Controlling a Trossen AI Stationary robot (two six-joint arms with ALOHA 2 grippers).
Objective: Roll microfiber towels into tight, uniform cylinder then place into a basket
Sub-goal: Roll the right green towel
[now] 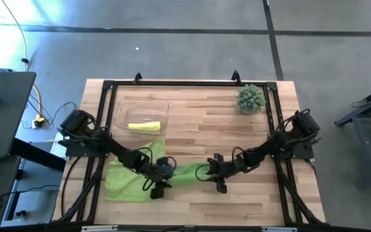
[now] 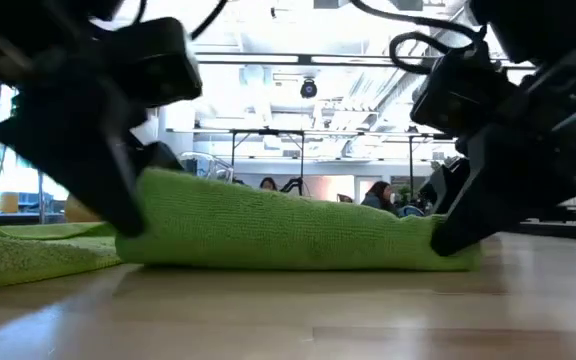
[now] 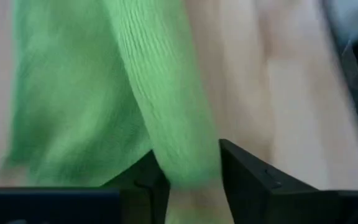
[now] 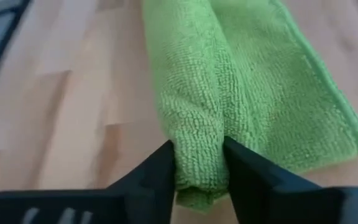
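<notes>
- The lime green towel roll lies flat on the wooden table, near the front edge and about mid-width, a long thin cylinder running left to right. In the low view the roll sits right on the boards, thicker at its left end.
- Left gripper is at the roll's left end. From its wrist camera the fingers sit either side of the rolled cloth, opening around it.
- Right gripper is at the other end. Its own camera shows both fingers squeezing the end of the roll, with a flatter flap of the same cloth alongside it.
- So the right is closing on the roll while the left is opening.
- A second green towel is spread out loose on the table just left of the roll, under the left arm. It's the flat cloth at the left of the low view.
- The clear basket sits behind that, toward the back left, with a rolled yellow towel lying inside it.
- A spiky green ball plant is off at the back right corner, well apart from everything.
</notes>
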